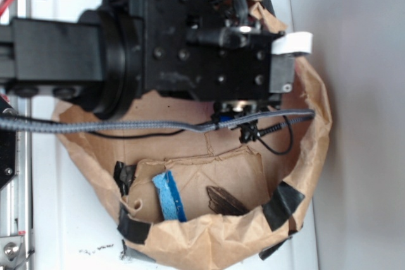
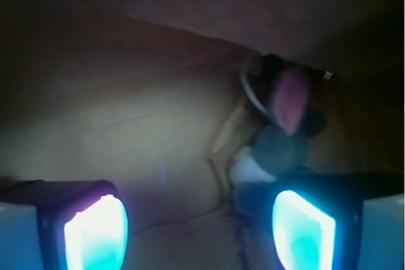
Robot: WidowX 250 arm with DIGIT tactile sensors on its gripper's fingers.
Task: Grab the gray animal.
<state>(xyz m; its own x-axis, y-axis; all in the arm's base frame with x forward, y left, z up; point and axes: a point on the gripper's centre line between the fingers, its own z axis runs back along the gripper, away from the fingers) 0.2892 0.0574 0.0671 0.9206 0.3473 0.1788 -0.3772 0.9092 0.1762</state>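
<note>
We note the gripper (image 2: 199, 226) spread wide, holding nothing. The small gray plush animal with a pink ear (image 2: 278, 132) lies ahead, off-centre, just above the right-hand fingertip; recentring looks needed.

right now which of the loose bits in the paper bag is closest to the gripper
The gray animal, pink ear up, lies just beyond the open gripper, by its right-hand finger. The blue strip and dark feather-like piece lie across the paper bag.

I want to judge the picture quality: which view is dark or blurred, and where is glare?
Wrist view: dim and soft; the two fingertips glow overexposed cyan, and the gray animal is blurred yet recognisable. Exterior view: evenly bright, mildly soft; the arm hides the animal, and the blue strip shows clearly.
</note>
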